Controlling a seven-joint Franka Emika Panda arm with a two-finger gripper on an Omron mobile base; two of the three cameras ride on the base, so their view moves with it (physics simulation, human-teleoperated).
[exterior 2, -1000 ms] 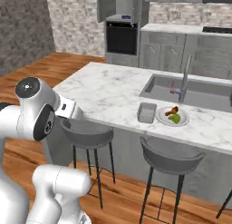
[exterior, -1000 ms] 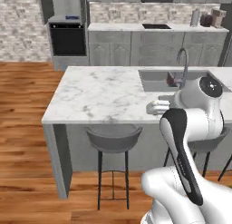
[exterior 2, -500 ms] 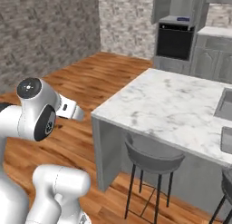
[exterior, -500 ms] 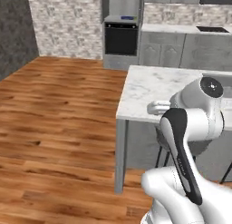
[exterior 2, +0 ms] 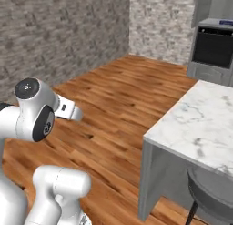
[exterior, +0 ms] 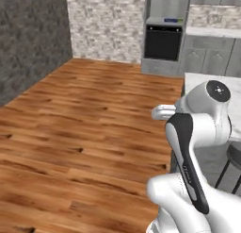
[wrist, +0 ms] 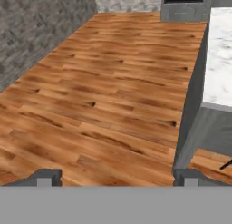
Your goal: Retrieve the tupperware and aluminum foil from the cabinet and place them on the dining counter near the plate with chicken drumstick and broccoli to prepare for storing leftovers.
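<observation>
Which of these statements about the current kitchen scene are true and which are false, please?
1. The gripper is open with nothing between its fingertips. True.
2. The dining counter has a marble top. True.
3. The floor is covered in grey tile. False: it is wooden planks.
4. The black oven stands on the dining counter. False: it is built into the cabinets at the far wall.
5. A stool stands by the dining counter. True.
</observation>
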